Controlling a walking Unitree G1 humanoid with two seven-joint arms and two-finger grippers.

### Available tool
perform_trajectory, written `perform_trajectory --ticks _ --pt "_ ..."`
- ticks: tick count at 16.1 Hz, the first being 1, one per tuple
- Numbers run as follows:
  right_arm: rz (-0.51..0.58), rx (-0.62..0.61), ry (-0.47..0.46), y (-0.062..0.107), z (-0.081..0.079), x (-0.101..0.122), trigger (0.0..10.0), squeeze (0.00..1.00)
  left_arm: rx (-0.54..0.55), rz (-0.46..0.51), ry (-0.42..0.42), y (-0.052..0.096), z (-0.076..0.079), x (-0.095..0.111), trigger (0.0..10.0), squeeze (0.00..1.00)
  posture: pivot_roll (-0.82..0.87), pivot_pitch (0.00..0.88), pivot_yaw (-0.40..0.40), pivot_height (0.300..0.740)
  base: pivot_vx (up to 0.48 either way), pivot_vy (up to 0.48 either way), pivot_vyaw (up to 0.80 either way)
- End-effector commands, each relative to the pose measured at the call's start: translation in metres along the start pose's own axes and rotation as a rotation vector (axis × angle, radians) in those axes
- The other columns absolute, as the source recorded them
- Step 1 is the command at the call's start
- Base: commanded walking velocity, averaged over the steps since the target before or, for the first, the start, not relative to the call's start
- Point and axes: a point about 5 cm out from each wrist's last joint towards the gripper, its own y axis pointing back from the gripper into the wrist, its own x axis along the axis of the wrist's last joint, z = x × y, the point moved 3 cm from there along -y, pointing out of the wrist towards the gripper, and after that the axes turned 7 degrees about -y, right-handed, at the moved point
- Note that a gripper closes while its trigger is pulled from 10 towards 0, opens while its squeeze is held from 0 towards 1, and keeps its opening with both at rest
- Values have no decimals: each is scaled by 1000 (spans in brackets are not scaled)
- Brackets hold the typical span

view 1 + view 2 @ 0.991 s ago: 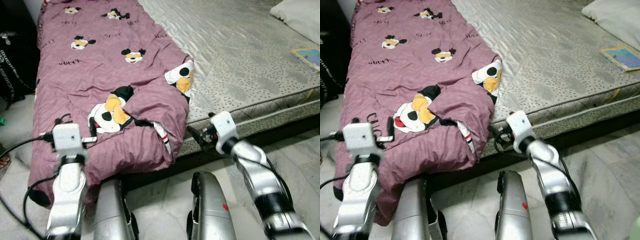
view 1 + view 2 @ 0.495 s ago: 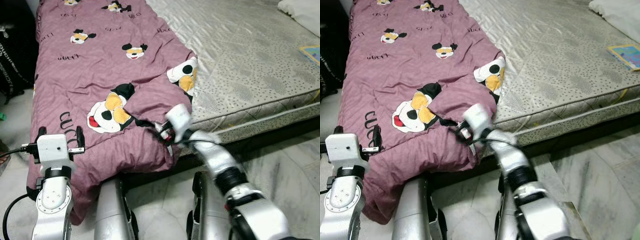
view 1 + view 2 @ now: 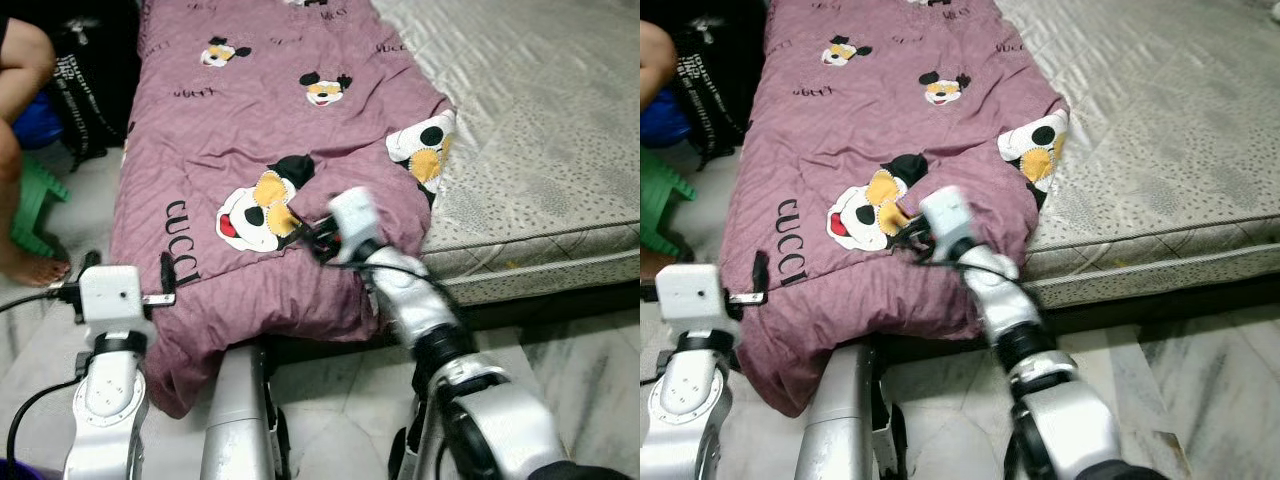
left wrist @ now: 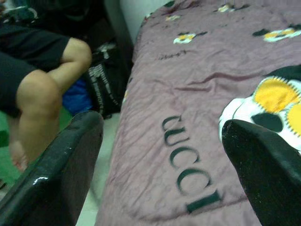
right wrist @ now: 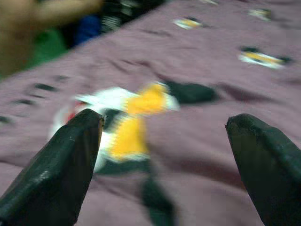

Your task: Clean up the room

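- The purple blanket [image 3: 270,150] with cartoon mouse prints covers the left part of the mattress [image 3: 540,150] and runs from 12 o'clock down to about 7 o'clock in my head view, its near edge drooping over the side of the bed toward the floor [image 3: 560,370].
- My right gripper [image 3: 312,232] is out over the blanket near the middle of my view, just beside the large mouse face [image 3: 255,208] (the one with yellow glasses). Seen from the wrist, my two black fingers [image 5: 56,165] stand wide apart with the blanket between them, nothing held; that picture is blurred.
- A folded-back corner of the blanket, showing another mouse patch [image 3: 425,155], lies at about 2 o'clock from my right gripper.
- My left gripper [image 3: 125,288] is at 8 o'clock, beside the blanket's hanging left edge near the black lettering [image 3: 185,215]. Its fingers [image 4: 61,165] are also spread wide and grip nothing; the lettering shows between them from the wrist.
- A person's bare leg [image 3: 15,170] is at 10 o'clock, foot on the floor, next to something green [image 3: 35,205] and a black bag [image 3: 90,85].
- The mattress at 1 to 3 o'clock is bare grey quilting.
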Motion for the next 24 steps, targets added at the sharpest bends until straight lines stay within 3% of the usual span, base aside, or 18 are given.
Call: perform_trajectory --ticks 1,4,5,6,7,10,12,14,15,16,20,24 --pt "-22 -49 20 -2 4 -3 10000 0 -14 9 -17 -2 1 3 10000 0 132 106 72 524 0 0 0" --pt "-152 -112 196 -6 12 -13 10000 0 -17 60 -26 -12 3 15 10000 0 140 99 63 524 0 0 0" --pt "-243 -112 330 -4 16 -24 10000 0 -8 68 -20 -16 2 17 10000 0 144 95 58 524 0 0 0" --pt "-259 -121 342 -3 19 -26 10000 0 -5 69 -20 -16 2 17 10000 0 144 95 57 524 0 0 0" --pt "-301 -133 373 1 25 -32 0 0 1 70 -19 -17 0 17 10000 0 142 93 51 524 0 0 0" --pt "-326 -148 410 5 31 -37 0 0 6 67 -15 -17 1 16 10000 0 137 92 45 524 0 0 0" --pt "-334 -163 363 8 32 -41 0 0 6 64 -9 -17 3 15 10000 0 130 90 47 524 0 0 0" --pt "-332 -239 227 11 40 -43 0 0 3 65 -5 -19 6 15 10000 0 126 87 51 524 0 0 0" --pt "-332 -355 59 17 54 -45 0 0 3 66 -2 -21 6 16 10000 0 123 84 52 524 0 0 0" --pt "-343 -413 -20 22 61 -48 0 0 6 63 2 -22 5 15 10000 0 121 83 53 524 0 0 0" --pt "-378 -576 -191 41 87 -59 0 0 12 56 9 -24 5 13 10000 0 112 76 54 524 0 0 0" --pt "-293 -776 -333 58 120 -48 0 0 26 43 27 -26 5 10 10000 0 107 68 49 524 0 0 0"
